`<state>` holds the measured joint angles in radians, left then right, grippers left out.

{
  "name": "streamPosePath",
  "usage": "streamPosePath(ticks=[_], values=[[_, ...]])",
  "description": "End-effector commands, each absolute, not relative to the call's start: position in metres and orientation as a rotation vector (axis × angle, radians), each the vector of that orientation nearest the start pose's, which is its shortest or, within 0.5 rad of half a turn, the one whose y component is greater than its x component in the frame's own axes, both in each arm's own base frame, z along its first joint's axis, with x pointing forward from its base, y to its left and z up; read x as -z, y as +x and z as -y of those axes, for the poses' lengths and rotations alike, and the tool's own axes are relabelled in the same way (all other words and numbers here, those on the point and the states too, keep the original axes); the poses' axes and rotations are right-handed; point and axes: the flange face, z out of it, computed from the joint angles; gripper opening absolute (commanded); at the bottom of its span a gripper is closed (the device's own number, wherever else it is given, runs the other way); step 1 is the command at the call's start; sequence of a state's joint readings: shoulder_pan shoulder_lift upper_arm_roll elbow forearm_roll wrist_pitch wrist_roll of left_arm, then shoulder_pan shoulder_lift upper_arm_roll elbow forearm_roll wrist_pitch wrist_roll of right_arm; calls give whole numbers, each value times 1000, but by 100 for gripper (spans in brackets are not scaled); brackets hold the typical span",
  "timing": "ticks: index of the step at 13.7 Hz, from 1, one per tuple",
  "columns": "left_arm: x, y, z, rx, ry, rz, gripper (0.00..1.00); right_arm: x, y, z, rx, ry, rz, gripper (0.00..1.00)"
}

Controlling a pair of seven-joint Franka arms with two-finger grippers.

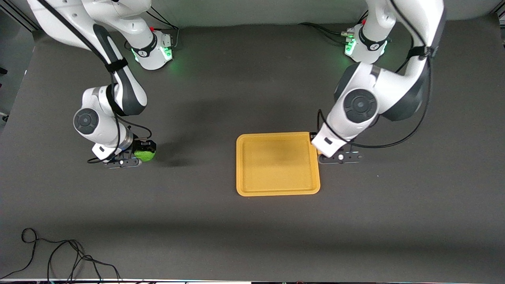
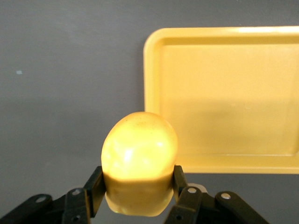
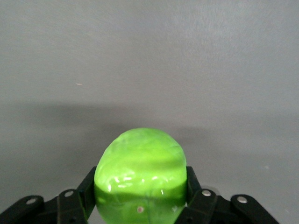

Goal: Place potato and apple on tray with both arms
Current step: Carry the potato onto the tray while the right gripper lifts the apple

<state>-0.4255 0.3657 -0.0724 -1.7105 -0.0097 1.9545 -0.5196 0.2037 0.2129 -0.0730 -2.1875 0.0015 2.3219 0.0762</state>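
Left pincer (image 2: 139,186): I see it clamped on the potato (image 2: 139,161), one finger (image 2: 96,186) on each flank, just beside the tray's edge toward the left arm's end of the table (image 1: 252,221).
Potato: gripped in the left pincer; in the front view the left arm's wrist hides nearly all of it, so I read it from the left wrist view.
Right pincer (image 3: 140,196): I have it closed around the apple (image 3: 140,175), fingers (image 3: 88,189) pressing both sides, toward the right arm's end of the table.
Apple: bright green, held in the right pincer (image 1: 144,152), well apart from the tray; it is lifted clear of the table.
Tray (image 1: 240,165): orange-yellow, flat on the table between the two arms, nothing on it. In the left wrist view its rim (image 2: 148,70) shows past the potato.
Table: dark grey mat; a loose black cable (image 1: 63,256) lies at the edge nearest the front camera, toward the right arm's end.
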Motion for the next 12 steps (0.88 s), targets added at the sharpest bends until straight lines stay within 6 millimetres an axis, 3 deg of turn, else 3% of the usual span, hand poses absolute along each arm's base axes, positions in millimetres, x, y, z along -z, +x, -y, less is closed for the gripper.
streamPosePath(ticks=[1,3,5,9,12], values=[[-330,568,320,-191,-3103,56,42,-334,555,-86,-151,-3160,80,44],[-309,570,323,-192,-3104,60,42,-357,563,-109,-146,-3159,130,44],[-290,563,340,-190,-3096,48,42,-372,566,-140,-104,-3155,196,43],[-257,561,350,-185,-3095,59,44,-398,579,-213,5,-3153,79,43],[-237,560,352,-186,-3091,54,46,-410,590,-271,-53,-3176,23,43]])
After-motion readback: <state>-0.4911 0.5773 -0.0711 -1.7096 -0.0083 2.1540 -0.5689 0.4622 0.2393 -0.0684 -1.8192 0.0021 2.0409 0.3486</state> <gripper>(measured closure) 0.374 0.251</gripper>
